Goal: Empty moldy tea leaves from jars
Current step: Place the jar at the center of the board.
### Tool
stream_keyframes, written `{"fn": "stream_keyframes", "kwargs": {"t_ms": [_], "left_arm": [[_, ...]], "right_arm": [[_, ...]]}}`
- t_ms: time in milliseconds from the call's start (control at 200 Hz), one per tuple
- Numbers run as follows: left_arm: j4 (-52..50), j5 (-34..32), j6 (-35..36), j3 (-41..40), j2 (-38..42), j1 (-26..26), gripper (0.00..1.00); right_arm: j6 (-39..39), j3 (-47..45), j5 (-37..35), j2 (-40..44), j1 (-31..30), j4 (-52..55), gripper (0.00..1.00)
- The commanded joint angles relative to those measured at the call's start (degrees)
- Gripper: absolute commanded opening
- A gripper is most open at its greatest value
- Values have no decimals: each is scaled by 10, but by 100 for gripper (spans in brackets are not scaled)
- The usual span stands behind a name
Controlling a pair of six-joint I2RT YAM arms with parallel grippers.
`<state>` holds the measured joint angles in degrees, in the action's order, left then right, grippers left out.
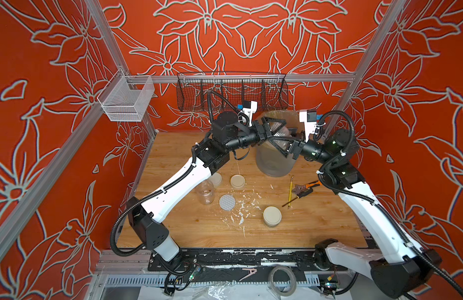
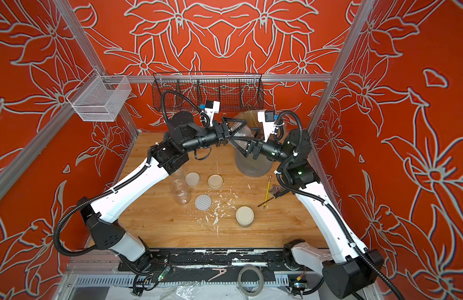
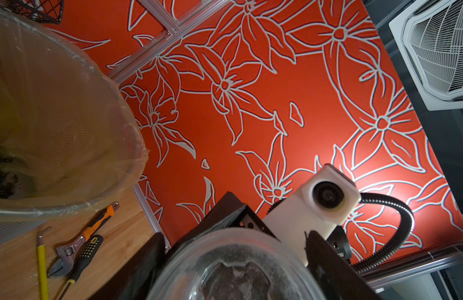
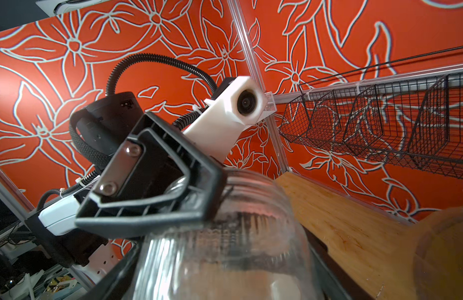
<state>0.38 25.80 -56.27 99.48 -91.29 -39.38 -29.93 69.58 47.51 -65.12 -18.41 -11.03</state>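
wooden table (image 1: pixel 316 228); bin (image 1: pixel 273 166) right under the jaws; open jar (image 1: pixel 205 192), loose lids (image 1: pixel 237 181), lidded jar (image 1: pixel 272 217), tools (image 1: pixel 300 191), white flakes (image 1: pixel 241 220) all well back from them

Orange-red walls (image 1: pixel 251 39) with pale flower outlines, tan wood-grain counter (image 1: pixel 316 220), and look: cream lid (image 1: pixel 237 181), grey-dotted white lid (image 1: pixel 227 201), orange-handled wrench (image 3: pixel 81 240), black wire basket (image 1: pixel 233 91).

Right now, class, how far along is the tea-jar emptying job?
Done: one open jar looks empty; dark leaves lie in the bin. In hand: left gripper and right gripper hold a second jar over it. Left: the lidded jar.
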Motion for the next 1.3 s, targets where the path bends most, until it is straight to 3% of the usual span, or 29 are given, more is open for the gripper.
{"fn": "stream_keyframes", "kwargs": {"t_ms": [0, 275, 485, 691, 831, 991, 1131, 1291], "left_arm": [[-1, -19, 63, -1, 41, -1, 20], [-34, -90, 129, -26, 89, -1, 9], [-103, -150, 197, -32, 111, -3, 5], [-188, -286, 335, -47, 110, -27, 3], [-196, -406, 413, -83, 98, -44, 2], [-137, -522, 433, -160, 78, -46, 0], [-115, -605, 444, -183, 23, -44, 0], [-110, -623, 421, -177, -51, -18, 0]], "right_arm": [[-1, 16, -19, 11, 1, 31, 81], [-3, 4, -40, 41, 1, 34, 96], [2, -15, -79, 78, 1, 60, 97], [14, -34, -193, 133, 2, 158, 97], [18, -41, -214, 156, 1, 203, 97], [14, -44, -204, 160, 1, 236, 97], [7, -51, -199, 158, 1, 245, 97], [5, -57, -198, 159, 1, 252, 97]]}}
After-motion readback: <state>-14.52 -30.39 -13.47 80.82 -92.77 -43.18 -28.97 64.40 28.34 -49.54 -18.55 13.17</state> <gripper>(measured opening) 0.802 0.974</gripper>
